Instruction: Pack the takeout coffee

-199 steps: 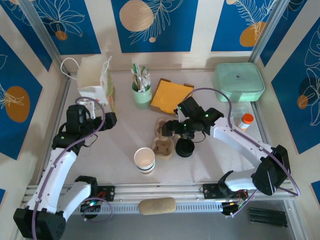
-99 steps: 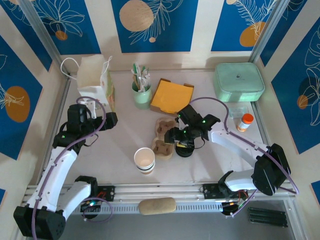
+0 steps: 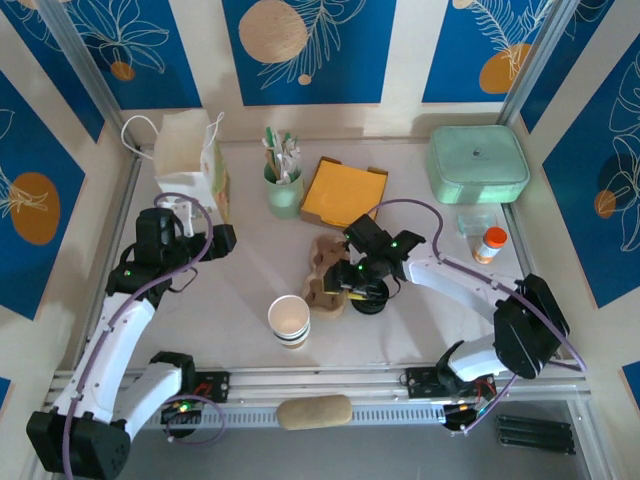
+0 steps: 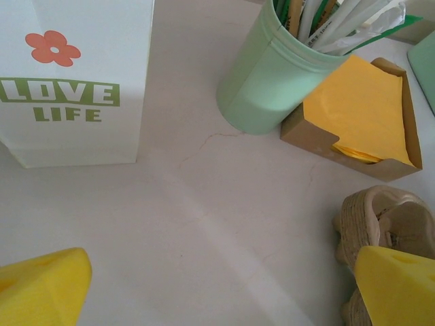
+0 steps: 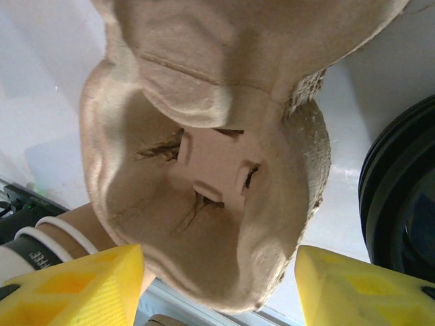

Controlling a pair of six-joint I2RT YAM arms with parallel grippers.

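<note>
The takeout coffee cup [image 3: 289, 320] stands upright and uncovered near the table's front; its banded rim [image 5: 64, 231] shows at the lower left of the right wrist view. Its black lid [image 3: 370, 299] [image 5: 401, 204] lies flat just right of the brown pulp cup carrier [image 3: 325, 272]. My right gripper [image 3: 341, 283] [image 5: 217, 261] hangs low over the carrier's near well [image 5: 204, 170], with one yellow finger on each side of it and a thin gap at the right finger [image 5: 360, 285]. My left gripper [image 3: 221, 243] [image 4: 217, 282] is wide open over bare table, holding nothing.
A white "LOVE LIFE" paper bag [image 3: 195, 160] [image 4: 75, 81] stands at the back left. Beside it are a mint-green cup of utensils [image 3: 284, 186] [image 4: 272, 81] and a box of yellow napkins [image 3: 343, 192] [image 4: 360, 115]. A mint-green lidded container [image 3: 478, 163] and an orange-capped bottle [image 3: 491, 243] sit at the right.
My right arm has moved down a little, and its jaws have narrowed. The left arm has not moved.
</note>
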